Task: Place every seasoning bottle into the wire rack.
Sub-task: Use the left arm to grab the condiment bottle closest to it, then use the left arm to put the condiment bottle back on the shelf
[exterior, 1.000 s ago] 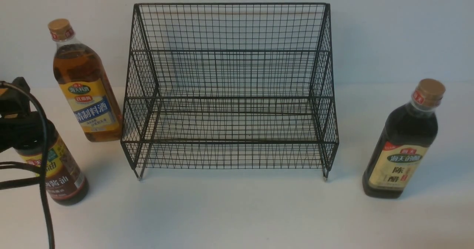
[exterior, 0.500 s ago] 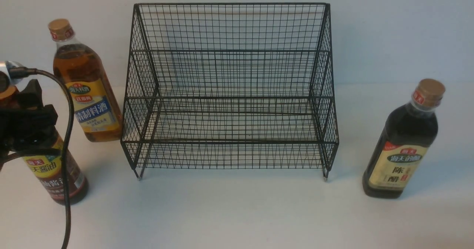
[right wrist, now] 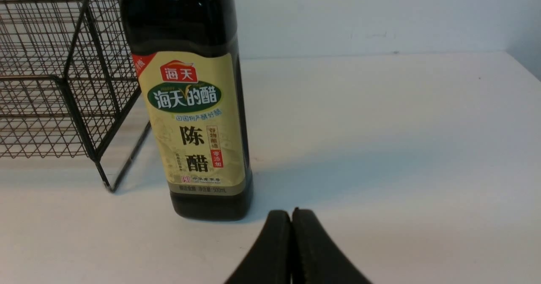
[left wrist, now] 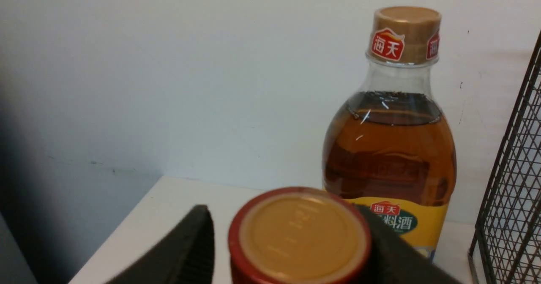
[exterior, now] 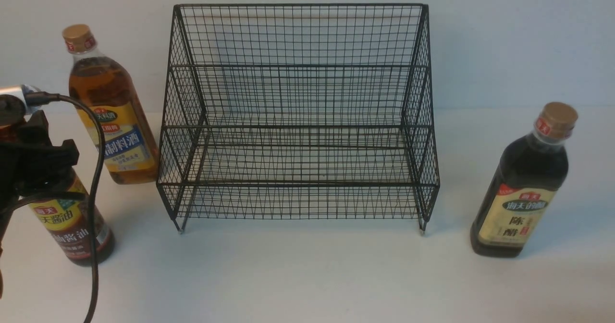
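You are at the grasping step for the first bottle, I judge. The left gripper has its two fingers on both sides of the neck of the dark round bottle with tan cap, red neck band and yellow-brown label. The fingers stand apart, about partway open, but you cannot tell if they already press the glass. The right gripper is fully closed, with nothing between its tips.

All three bottles stand upright on the white table, outside the large black wire-mesh two-tier rack. The amber bottle with yellow and blue label is just beside the rack on its left side; the dark squarish bottle with cream-yellow label is at its right side, apart from it.

For the next move, you should make the grip on the neck firm, then lift straight and high enough to pass over the front edge of the rack. The amber bottle is near, so please be careful not to push it.

The left wrist view shows you the bottle's cap between the fingers, which the front view hides behind the black gripper parts. Only the front view shows you the whole rack and its two tiers.
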### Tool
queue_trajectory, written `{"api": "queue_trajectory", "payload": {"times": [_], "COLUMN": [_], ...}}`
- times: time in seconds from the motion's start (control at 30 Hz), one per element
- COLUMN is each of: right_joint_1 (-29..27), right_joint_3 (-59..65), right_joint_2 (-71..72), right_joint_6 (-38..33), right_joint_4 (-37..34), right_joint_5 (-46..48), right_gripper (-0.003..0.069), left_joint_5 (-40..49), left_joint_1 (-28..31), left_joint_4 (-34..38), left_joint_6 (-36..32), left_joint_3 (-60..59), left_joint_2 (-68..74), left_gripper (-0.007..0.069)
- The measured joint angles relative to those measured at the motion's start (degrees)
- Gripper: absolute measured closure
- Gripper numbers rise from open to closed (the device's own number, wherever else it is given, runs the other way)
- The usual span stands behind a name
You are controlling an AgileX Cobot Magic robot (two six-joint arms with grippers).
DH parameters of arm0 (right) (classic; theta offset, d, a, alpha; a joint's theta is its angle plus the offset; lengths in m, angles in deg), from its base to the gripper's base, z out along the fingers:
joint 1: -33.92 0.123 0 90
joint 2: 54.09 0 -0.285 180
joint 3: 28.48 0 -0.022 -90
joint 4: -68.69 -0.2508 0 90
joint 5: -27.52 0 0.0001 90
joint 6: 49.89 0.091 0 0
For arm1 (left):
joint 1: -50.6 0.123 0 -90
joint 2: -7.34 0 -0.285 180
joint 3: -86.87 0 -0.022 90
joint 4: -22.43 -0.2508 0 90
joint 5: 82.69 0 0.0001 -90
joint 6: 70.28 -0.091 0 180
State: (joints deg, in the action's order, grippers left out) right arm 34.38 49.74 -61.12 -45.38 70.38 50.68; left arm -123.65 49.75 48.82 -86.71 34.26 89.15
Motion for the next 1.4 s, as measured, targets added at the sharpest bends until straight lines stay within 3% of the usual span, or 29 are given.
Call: {"api": "queue_trajectory", "payload": {"times": [0.03, 0.37, 0.6, 1.1, 1.4], "right_joint_1": [0.0, 0.0, 0.0, 0.0, 0.0], "right_joint_3": [0.0, 0.0, 0.0, 0.0, 0.0], "right_joint_2": [0.0, 0.0, 0.0, 0.0, 0.0], "right_joint_6": [0.0, 0.0, 0.0, 0.0, 0.0], "right_joint_4": [0.0, 0.0, 0.0, 0.0, 0.0], "right_joint_5": [0.0, 0.0, 0.0, 0.0, 0.0], "right_gripper": [0.0671, 0.0671, 0.0671, 0.0671, 0.0671], "left_joint_5": [-0.2, -1.14, 6.13, 16.41, 26.0], "left_joint_1": [0.0, 0.0, 0.0, 0.0, 0.0], "left_joint_4": [0.0, -1.68, -10.35, -21.68, -22.98], "left_joint_6": [0.13, 0.68, 3.56, 13.82, 14.33], "left_joint_3": [0.0, 0.24, 0.14, 3.26, 11.86], "left_joint_2": [0.43, 1.18, -2.99, -9.51, -10.78], "left_gripper": [0.0361, 0.0357, 0.0357, 0.0357, 0.0357]}}
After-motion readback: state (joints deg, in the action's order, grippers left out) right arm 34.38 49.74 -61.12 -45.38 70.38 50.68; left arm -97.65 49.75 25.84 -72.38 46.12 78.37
